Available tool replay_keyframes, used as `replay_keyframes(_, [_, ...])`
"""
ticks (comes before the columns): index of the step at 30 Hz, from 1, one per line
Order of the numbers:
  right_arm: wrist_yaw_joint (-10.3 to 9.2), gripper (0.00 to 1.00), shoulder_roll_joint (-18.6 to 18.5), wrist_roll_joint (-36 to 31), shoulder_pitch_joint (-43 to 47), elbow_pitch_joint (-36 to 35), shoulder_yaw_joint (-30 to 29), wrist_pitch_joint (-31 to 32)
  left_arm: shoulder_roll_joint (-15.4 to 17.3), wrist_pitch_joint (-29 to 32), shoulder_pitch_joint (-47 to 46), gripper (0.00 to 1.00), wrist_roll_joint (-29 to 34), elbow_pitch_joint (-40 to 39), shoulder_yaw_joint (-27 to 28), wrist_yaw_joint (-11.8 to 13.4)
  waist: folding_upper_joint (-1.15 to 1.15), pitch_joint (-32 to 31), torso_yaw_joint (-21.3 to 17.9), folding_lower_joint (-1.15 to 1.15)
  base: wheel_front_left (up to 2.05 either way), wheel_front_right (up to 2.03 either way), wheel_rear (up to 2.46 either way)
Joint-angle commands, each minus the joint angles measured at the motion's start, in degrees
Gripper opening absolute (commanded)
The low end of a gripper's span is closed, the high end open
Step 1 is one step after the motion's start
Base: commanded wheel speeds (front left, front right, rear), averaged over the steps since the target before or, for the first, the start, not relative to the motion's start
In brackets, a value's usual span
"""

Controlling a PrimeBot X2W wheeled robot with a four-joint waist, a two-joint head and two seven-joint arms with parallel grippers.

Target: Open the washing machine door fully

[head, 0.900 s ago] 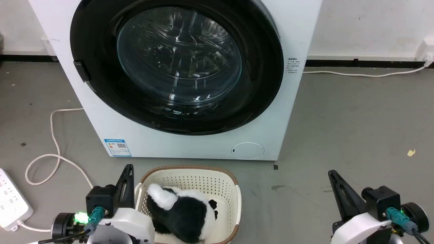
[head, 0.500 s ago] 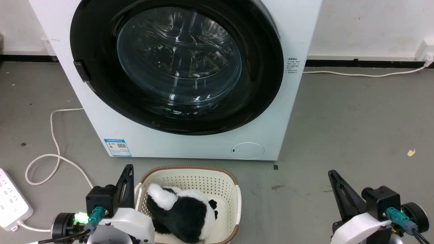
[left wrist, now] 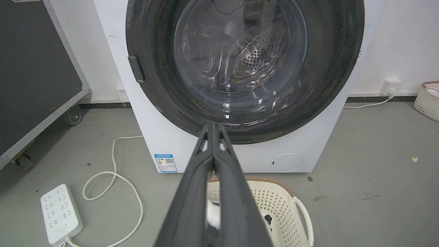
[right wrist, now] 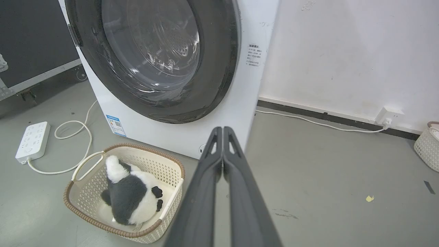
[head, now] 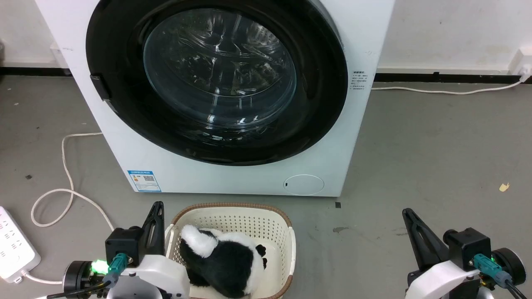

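Note:
The washing machine door is a big round glossy black ring with a bulging clear glass window, lying flush against the white machine front; it also faces me in the left wrist view and the right wrist view. A small dark handle piece sits on its left rim. My left gripper is shut at the lower left, well short of the door and beside the basket. My right gripper is shut at the lower right over bare floor. Both hold nothing.
A cream laundry basket holding a black-and-white plush toy stands on the floor just before the machine. A white power strip and looping cable lie left. A black wheeled case stands far left. Another basket sits far right.

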Motion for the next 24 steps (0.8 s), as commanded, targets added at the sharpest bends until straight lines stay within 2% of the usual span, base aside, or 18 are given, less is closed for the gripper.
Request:
replay_keyframes(1, [-0.05,0.00,0.00,0.26,-0.68,0.14,-0.05,0.02,0.14,0.02,1.02,0.00,0.51,-0.24,0.03,-0.24,0.00,0.00,0.00,0.00,0.00,0.00,0.00])
replay_keyframes(24, [-0.05,0.00,0.00,0.26,-0.68,0.14,-0.05,0.02,0.14,0.02,1.02,0.00,0.51,-0.24,0.03,-0.24,0.00,0.00,0.00,0.00,0.00,0.00,0.00])
